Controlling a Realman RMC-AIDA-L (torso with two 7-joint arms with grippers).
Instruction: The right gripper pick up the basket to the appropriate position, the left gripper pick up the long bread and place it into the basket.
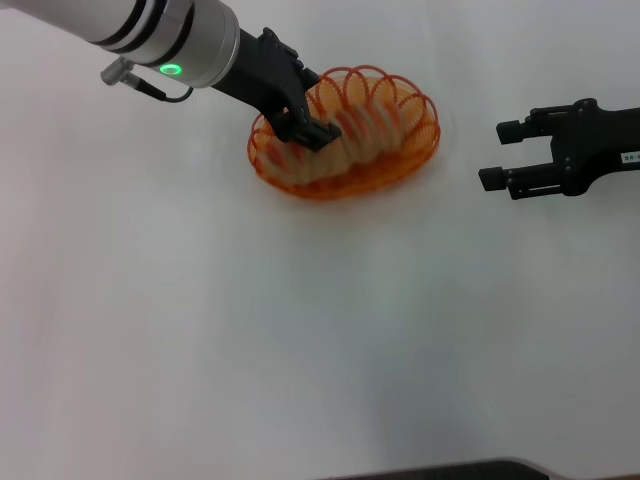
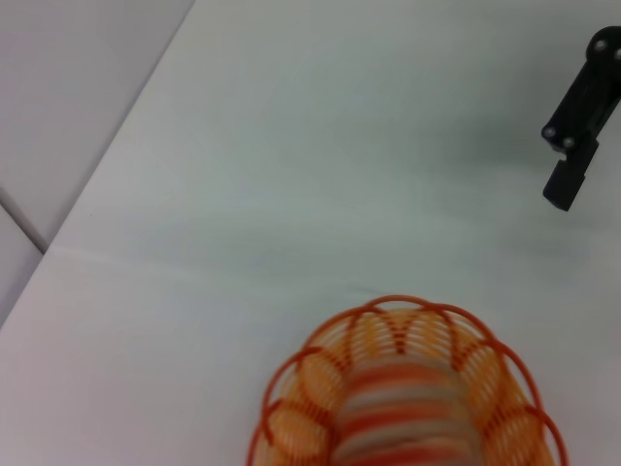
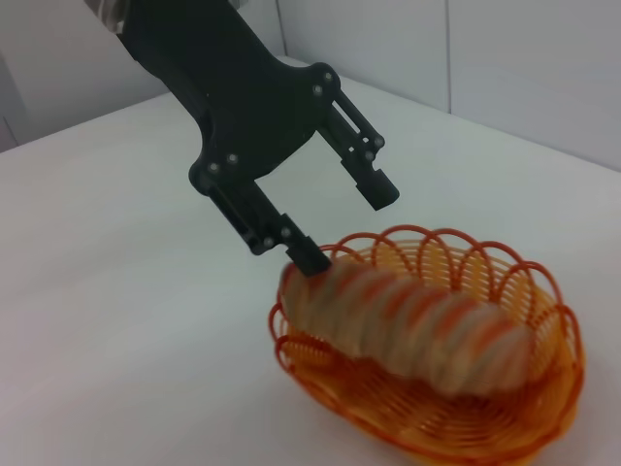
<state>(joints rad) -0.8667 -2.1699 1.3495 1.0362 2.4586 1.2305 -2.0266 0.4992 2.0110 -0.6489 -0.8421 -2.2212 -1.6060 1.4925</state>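
Bread [image 1: 345,150] is lying lengthwise in the basket [image 1: 415,150], which sits on the white table [image 1: 300,330] toward the far side. Left gripper [image 1: 318,128] hangs right over the bread's left end w/ fingers partly open, not gripping anything. Right gripper [image 1: 497,153] is well off to the right, wide open, nothing in it.

Below the left gripper [image 3: 342,223], you lose the long bread's [image 2: 408,422] near end and the basket's [image 2: 291,388] rim off-frame, blurred.
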